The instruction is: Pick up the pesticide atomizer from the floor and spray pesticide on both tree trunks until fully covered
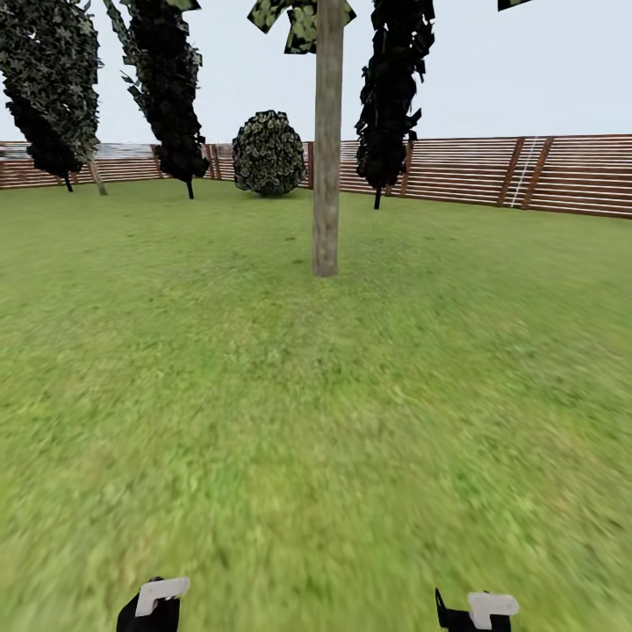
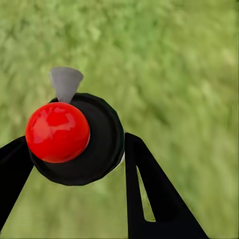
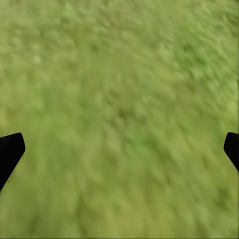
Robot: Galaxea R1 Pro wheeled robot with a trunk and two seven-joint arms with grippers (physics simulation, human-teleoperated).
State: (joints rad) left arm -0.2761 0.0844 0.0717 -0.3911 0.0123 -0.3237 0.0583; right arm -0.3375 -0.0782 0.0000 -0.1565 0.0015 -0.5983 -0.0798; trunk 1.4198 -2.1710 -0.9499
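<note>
In the left wrist view, the pesticide atomizer (image 2: pixel 59 132), a black bottle with a round red top and a grey nozzle, sits between two black fingers. My left gripper (image 2: pixel 74 154) is shut on it. In the head view one tree trunk (image 1: pixel 326 175), a straight mottled grey-brown column, stands ahead at the centre of the garden lawn (image 1: pixel 316 421), several metres off. My left gripper (image 1: pixel 151 606) and right gripper (image 1: pixel 478 610) peek in at the lower edge. Over bare grass, my right gripper (image 3: pixel 119 149) is open, its fingertips wide apart.
Dark cypresses (image 1: pixel 167 88) (image 1: pixel 391 96) and a round bush (image 1: pixel 269 152) stand behind the trunk. A brown slatted fence (image 1: pixel 527 171) closes the lawn at the back. Open grass lies between me and the trunk.
</note>
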